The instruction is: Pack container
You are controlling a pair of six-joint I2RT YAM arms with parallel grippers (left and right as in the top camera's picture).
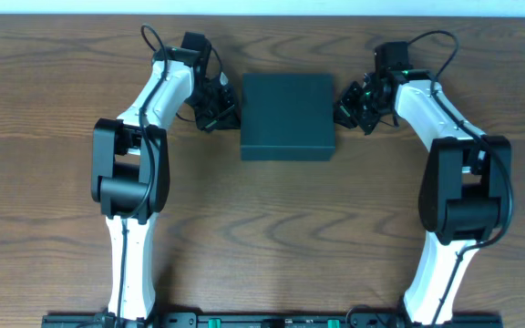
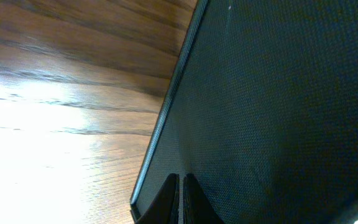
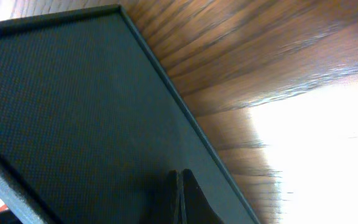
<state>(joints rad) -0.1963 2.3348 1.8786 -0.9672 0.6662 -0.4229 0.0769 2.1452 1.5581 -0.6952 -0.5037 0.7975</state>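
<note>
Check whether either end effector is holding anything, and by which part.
Nothing is held. The left end effector and right end effector are both shut, nothing between their fingers, one at each side of the closed container.

No words, numbers or signs can be read here: not on the dark green container (image 1: 287, 116), not on the wooden table (image 1: 44, 182). The close views show only the plain side of the container and bare wood.
</note>
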